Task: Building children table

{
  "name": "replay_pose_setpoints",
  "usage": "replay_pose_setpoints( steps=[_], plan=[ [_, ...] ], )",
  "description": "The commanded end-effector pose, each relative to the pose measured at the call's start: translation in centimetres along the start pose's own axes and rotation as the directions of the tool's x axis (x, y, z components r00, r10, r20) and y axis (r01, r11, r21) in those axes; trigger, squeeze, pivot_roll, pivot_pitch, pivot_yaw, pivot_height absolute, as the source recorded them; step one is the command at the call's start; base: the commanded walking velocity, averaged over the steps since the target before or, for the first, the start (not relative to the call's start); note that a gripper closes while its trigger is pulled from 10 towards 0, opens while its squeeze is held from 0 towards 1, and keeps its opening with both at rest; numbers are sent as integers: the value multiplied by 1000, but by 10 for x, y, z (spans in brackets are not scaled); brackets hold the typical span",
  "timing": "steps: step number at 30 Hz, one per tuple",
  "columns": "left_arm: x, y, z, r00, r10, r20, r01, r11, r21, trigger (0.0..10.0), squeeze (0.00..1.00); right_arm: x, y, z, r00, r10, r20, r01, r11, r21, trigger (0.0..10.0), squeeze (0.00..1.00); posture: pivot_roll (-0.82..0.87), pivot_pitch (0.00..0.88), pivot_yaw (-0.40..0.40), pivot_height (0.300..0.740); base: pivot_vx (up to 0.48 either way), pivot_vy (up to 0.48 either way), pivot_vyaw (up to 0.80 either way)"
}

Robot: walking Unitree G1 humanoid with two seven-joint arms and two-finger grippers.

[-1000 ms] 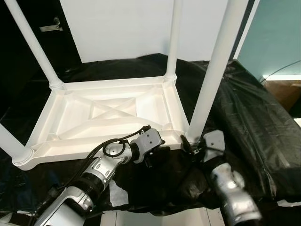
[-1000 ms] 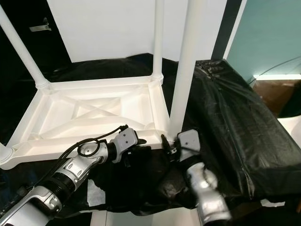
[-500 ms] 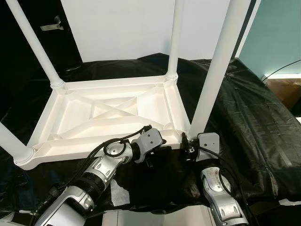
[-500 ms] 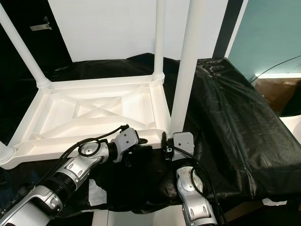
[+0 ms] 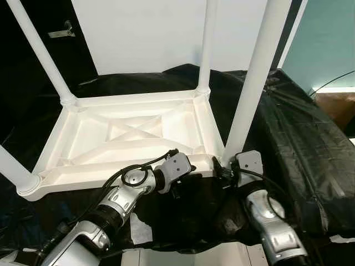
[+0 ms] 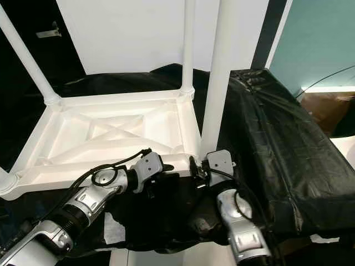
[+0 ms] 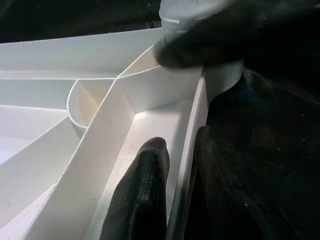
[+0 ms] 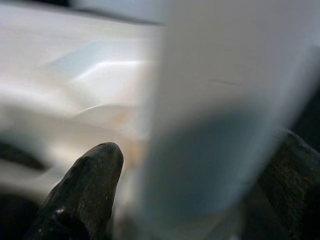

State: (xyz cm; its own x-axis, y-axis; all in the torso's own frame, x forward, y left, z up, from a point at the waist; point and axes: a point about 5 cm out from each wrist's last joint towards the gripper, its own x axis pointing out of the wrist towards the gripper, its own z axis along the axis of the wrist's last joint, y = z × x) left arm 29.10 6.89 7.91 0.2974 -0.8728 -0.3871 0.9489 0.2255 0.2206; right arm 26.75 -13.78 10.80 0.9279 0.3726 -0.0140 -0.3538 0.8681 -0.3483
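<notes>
On black crinkled plastic sheeting (image 5: 288, 133) draped over a raised surface: one white moulded-plastic children's table (image 5: 133, 133), upside down, underside up. Four round white tube legs in view: far-left leg (image 5: 41, 55), far-right leg (image 5: 206, 44), near-right leg (image 5: 252, 83), and near-left leg (image 5: 11, 169), cut off at the frame edge. Underside is smooth, glossy plastic: raised rim, X-shaped cross ribs round a central rectangle, round sockets at the corners.

Two grippers, both on the near edge. Left gripper (image 7: 175, 180): one finger inside the rim wall, one outside, pinching the rim beside the near-right corner socket. Right gripper (image 8: 200, 170): one finger (image 8: 87, 185) on each side of the near-right leg's base, open around it; that view is blurred.

White wall panel (image 5: 144, 33) behind, teal wall (image 5: 327, 39) to the right.
</notes>
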Motion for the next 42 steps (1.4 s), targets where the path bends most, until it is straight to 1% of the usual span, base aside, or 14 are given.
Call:
replay_pose_setpoints(
  steps=[1, 4, 7, 11, 19, 20, 24, 25, 35, 38, 39, 40, 41, 42],
  plan=[
    [-1, -42, -36, 923, -362, -130, 350, 930, -110, 10000, 0, -1, -2, 0, 992, 130, 5, -129, 991, -34, 10000, 0, -104, 8, 8, 740, 0, 0, 0],
    [0, -41, -36, 922, -366, -130, 354, 929, -106, 10000, 0, -3, -13, 1, 977, 214, 9, -213, 974, -74, 10000, 0, -107, 7, 9, 740, 0, 0, 0],
    [0, -41, -36, 921, -366, -130, 355, 929, -105, 10000, 0, -3, -17, 1, 967, 253, 7, -251, 964, -81, 10000, 0, -107, 6, 8, 740, 0, 0, 0],
    [1, -40, -34, 924, -362, -127, 351, 931, -100, 10000, 0, 1, -28, 3, 930, 367, 2, -365, 927, -82, 10000, 0, -93, 3, 4, 740, 0, 0, 0],
    [-4, -39, -36, 927, -351, -131, 339, 935, -105, 10000, 0, 11, -34, 5, 906, 424, -7, -422, 900, -105, 10000, 0, -78, 0, 4, 740, 0, 0, 0],
    [-4, -38, -37, 928, -349, -132, 337, 936, -105, 10000, 0, 12, -35, 5, 905, 426, -7, -424, 899, -107, 8588, 0, -76, 0, 4, 740, 0, 0, 0],
    [-5, -38, -37, 928, -348, -134, 336, 936, -105, 10000, 0, 13, -36, 5, 905, 426, -5, -424, 899, -108, 8588, 0, -74, 0, 5, 740, 0, 0, 0],
    [-5, -37, -36, 928, -347, -134, 335, 937, -104, 10000, 0, 13, -37, 5, 902, 432, -7, -430, 896, -107, 0, 0, -70, 0, 6, 740, 0, 0, 0],
    [-6, -36, -36, 927, -349, -139, 338, 936, -100, 10000, 0, 13, -42, 1, 906, 422, -16, -423, 905, -52, 0, 0, -78, 0, 13, 740, 0, 0, 0],
    [-5, -36, -35, 926, -351, -139, 340, 935, -97, 10000, 0, 15, -40, -7, 959, 283, -11, -282, 958, 49, 0, 0, -78, 0, 10, 740, 0, 0, 0],
    [-5, -36, -35, 926, -351, -139, 340, 935, -97, 10000, 0, 15, -40, -7, 959, 283, -11, -282, 958, 49, 0, 0, -78, 0, 10, 740, 0, 0, 0],
    [-5, -36, -35, 926, -351, -138, 340, 936, -96, 10000, 0, 15, -37, -10, 974, 228, -18, -226, 971, 82, 0, 0, -78, 0, 10, 740, 0, 0, 0],
    [-5, -36, -35, 927, -350, -136, 339, 936, -97, 10000, 0, 12, -27, -20, 993, 101, -56, -93, 988, 123, 0, 0, -75, 0, 0, 740, 0, 0, 0],
    [-5, -36, -35, 927, -350, -136, 339, 936, -97, 10000, 0, 12, -27, -20, 993, 101, -56, -93, 988, 123, 0, 0, -75, 0, 0, 740, 0, 0, 0]
  ],
)
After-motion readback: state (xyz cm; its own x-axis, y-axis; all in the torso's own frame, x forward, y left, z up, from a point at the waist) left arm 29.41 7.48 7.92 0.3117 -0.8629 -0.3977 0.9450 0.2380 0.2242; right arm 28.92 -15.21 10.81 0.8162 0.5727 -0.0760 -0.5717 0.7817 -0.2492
